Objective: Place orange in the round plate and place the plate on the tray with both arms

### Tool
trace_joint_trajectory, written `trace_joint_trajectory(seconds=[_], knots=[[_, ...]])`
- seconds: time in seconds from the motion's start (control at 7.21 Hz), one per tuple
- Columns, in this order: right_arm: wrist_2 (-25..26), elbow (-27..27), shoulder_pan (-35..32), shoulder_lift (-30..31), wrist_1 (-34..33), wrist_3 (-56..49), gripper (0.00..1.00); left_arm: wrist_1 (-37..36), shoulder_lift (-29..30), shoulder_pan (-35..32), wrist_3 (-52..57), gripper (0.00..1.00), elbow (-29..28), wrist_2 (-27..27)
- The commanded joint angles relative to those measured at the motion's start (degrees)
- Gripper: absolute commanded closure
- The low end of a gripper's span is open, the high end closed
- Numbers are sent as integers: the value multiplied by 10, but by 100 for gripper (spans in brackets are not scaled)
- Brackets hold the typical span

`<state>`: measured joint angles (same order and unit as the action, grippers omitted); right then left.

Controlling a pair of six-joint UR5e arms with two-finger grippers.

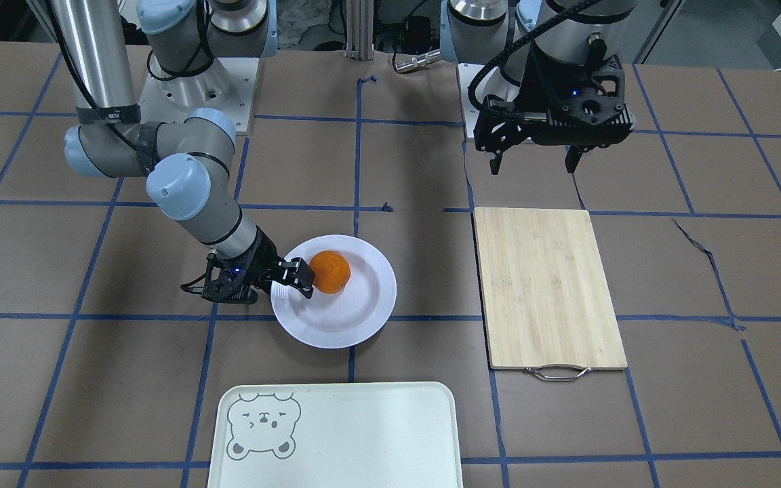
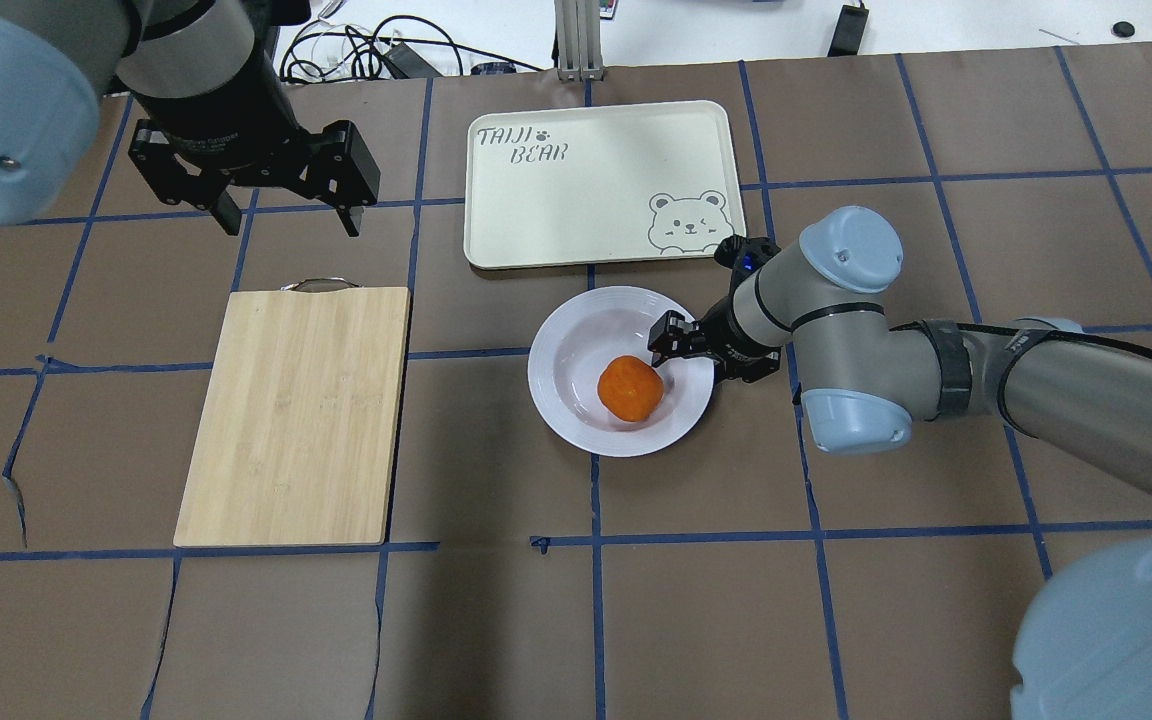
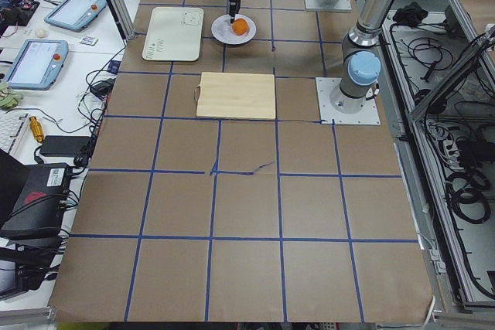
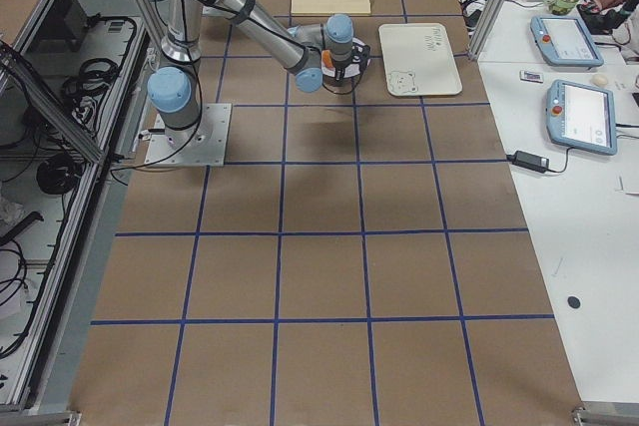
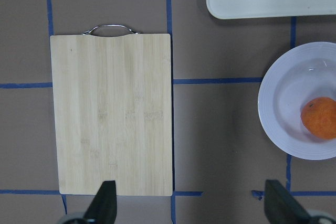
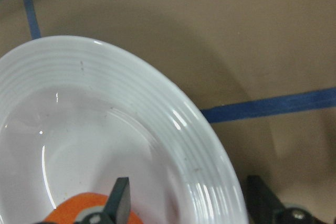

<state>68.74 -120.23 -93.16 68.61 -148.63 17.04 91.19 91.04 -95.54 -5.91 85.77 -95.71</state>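
The orange (image 1: 329, 271) lies in the sunken centre of the round plate (image 1: 363, 318), which rests on the table. My right gripper (image 1: 302, 280) is low at the plate's rim and open. In the right wrist view one finger (image 6: 121, 200) is inside the plate next to the orange (image 6: 79, 208) and the other is outside the rim (image 6: 199, 145). My left gripper (image 2: 286, 215) hangs open and empty above the table, near the cutting board. The tray (image 2: 576, 200) lies just past the plate (image 2: 576, 400), with nothing on it.
A wooden cutting board (image 2: 296, 410) with a metal handle lies flat to the plate's left in the overhead view. The right arm's elbow (image 2: 851, 330) reaches in low over the table. Side benches with tablets (image 3: 73, 9) stand past the tray.
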Motion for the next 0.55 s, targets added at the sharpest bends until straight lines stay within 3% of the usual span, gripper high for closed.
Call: trace_joint_trajectory(seconds=[0.0, 0.14, 0.42], knots=[[0, 0, 0, 0, 3, 3, 60, -9, 3, -3, -34, 0, -4, 9], [1, 0, 0, 0, 5, 3, 67, -18, 1, -2, -44, 0, -5, 52], [5, 1, -1, 7, 33, 4, 81, -41, -2, 3, -31, 0, 3, 59]])
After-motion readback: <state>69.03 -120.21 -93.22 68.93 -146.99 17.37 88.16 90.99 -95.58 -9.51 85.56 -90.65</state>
